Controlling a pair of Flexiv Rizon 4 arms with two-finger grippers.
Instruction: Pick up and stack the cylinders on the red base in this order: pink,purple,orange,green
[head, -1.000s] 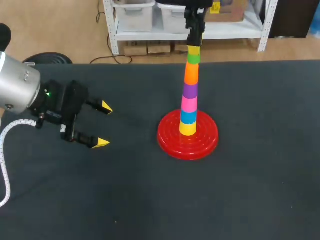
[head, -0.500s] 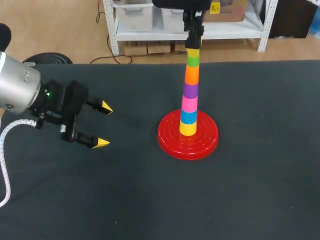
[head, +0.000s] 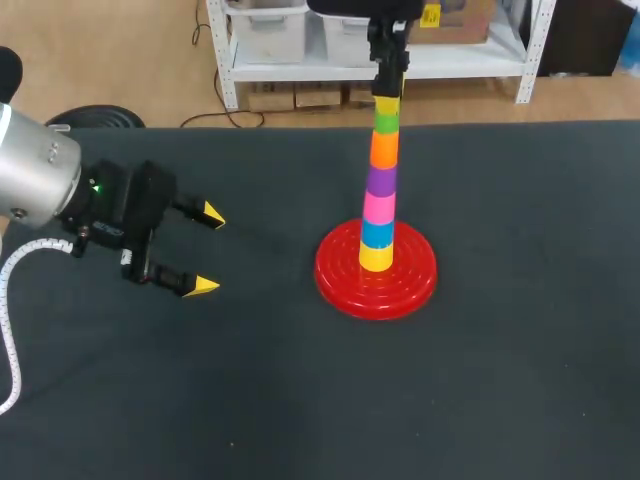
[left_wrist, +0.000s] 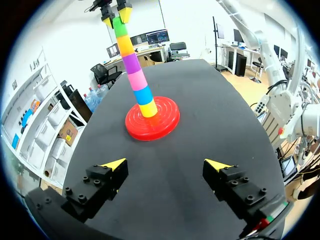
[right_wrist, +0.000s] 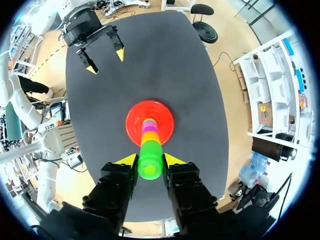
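Item: round ribbed red plastic base (head: 345, 280), lying flat near the middle of the dark counter (head: 500, 380). Carried on it is one upright column of short plastic cylinders, each sitting on the one below. From the base up you have a yellow cylinder (head: 376, 257), blue cylinder (head: 377, 233), pink cylinder (head: 379, 207), purple cylinder (head: 381, 180), orange cylinder (head: 384, 147) and green cylinder (head: 386, 120). The column leans slightly toward the far edge of the counter. Right claw (right_wrist: 150, 160): directly above the column and pointing straight down, with its two fingers pressed against opposite sides of the green cylinder and clamped on it at the top of the stack. Left claw (head: 206, 250): low over the counter, well apart from the base on your left side, aimed toward the stack. Its yellow-tipped fingers are spread wide with nothing between them.
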